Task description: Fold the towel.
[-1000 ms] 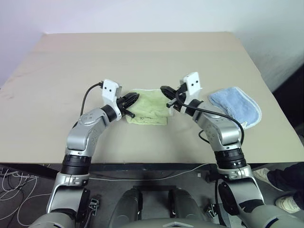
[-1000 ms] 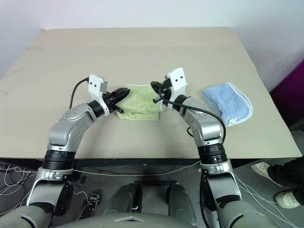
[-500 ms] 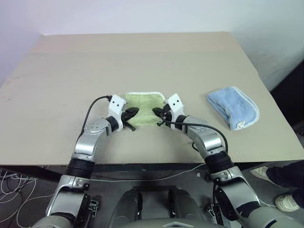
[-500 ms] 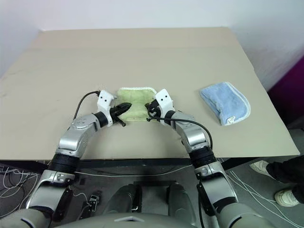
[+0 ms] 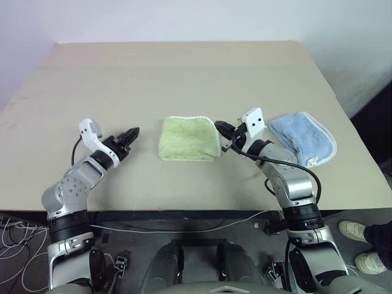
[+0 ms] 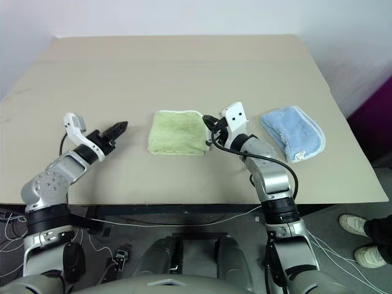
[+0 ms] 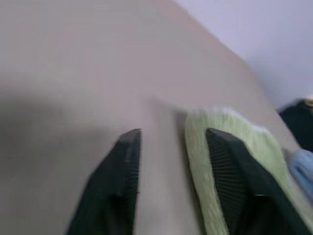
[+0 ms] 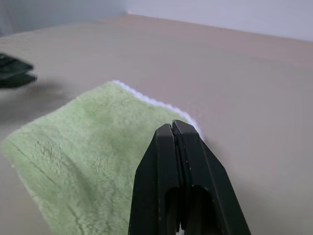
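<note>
the towel (image 5: 188,139) lies folded mid-table (image 5: 184,79), free of both my pincers. my left gripper (image 5: 130,134) hangs beside it, fingers parted, empty. my right gripper (image 5: 222,128) is pinched closed at its right edge.

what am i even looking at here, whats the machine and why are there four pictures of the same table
It is a humanoid robot with two arms, each ending in a two-fingered black end effector. Two pictures come from cameras in its head, looking down over the arms. The other two come from cameras on the wrists, looking along each arm's own fingers.

On the tan table lies a yellow-green towel, folded into a small square, with a light blue towel off to the robot's right.

The left end effector hangs open beside the green towel, clear of it and holding nothing. The right end effector is shut at the towel's right edge; whether it pinches cloth cannot be told.
</note>
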Tool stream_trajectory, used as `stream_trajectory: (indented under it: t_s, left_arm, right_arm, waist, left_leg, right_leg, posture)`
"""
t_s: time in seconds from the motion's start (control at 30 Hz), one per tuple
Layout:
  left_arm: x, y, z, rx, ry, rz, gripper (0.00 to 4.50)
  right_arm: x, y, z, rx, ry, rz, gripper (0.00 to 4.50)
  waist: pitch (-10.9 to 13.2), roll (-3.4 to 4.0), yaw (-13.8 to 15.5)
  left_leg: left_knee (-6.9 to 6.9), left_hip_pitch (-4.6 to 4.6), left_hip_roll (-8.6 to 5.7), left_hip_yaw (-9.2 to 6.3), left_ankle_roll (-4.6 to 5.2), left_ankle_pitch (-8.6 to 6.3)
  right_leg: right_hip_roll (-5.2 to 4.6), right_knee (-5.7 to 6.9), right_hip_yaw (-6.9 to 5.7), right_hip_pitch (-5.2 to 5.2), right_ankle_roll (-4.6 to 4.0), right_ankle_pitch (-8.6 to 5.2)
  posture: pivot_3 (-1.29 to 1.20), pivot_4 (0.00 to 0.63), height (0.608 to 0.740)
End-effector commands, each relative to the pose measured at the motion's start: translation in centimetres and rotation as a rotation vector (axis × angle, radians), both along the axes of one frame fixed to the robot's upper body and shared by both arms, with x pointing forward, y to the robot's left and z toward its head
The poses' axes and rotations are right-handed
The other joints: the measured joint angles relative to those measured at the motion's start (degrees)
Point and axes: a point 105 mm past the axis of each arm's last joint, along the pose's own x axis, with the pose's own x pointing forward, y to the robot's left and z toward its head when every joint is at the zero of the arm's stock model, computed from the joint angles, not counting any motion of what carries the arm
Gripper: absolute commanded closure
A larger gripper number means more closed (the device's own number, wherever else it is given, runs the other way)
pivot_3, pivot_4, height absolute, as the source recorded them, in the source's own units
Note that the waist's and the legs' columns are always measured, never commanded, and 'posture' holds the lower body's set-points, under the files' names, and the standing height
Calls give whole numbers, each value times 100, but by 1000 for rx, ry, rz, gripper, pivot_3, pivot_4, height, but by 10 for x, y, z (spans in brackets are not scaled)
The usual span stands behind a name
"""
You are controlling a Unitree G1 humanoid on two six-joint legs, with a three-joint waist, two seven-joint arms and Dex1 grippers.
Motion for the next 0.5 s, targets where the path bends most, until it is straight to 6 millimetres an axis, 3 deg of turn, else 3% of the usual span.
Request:
stream_trajectory:
  t_s: [0.03, 0.1, 0.13, 0.37, 0.5]
  left_arm:
    - [-6, -12, 7, -116, 15, -41, 822]
    - [-8, -22, 1, -138, 49, -64, 154]
    - [-9, -26, 0, -150, 61, -71, 44]
    - [-15, -53, -19, -160, 164, -125, 44]
    - [-18, -71, -19, -178, 184, -180, 44]
  right_arm:
    - [-4, 2, 17, 19, -61, 8, 4500]
    - [-5, 3, 16, 17, -61, 9, 4500]
    - [-5, 4, 16, 15, -61, 10, 4500]
    - [-7, 2, 15, 12, -61, 1, 4500]
    - [-7, 1, 14, 13, -60, -3, 4500]
  waist:
    - [0, 0, -5]
    - [0, 0, -6]
    - [0, 0, -6]
    - [-2, 0, 8]
    - [-3, 1, 29]
  left_leg:
    - [0, 0, 0, 0, 0, 0]
    - [0, 0, 0, 0, -1, 0]
    - [-1, 0, 0, 0, -1, 0]
    - [-1, 1, -2, 2, -2, 1]
    - [0, 6, -4, 0, -2, 1]
  right_leg:
    - [0, 0, 1, 0, 0, 0]
    - [0, 0, 1, -1, 0, 0]
    - [1, 0, 1, -2, 0, 0]
    - [-1, -1, 2, 1, 0, 0]
    - [-3, -4, 0, 10, 0, 0]
  posture:
    - [0, 150, 740]
    - [0, 150, 740]
    - [0, 150, 740]
    - [0, 150, 740]
    - [0, 150, 740]
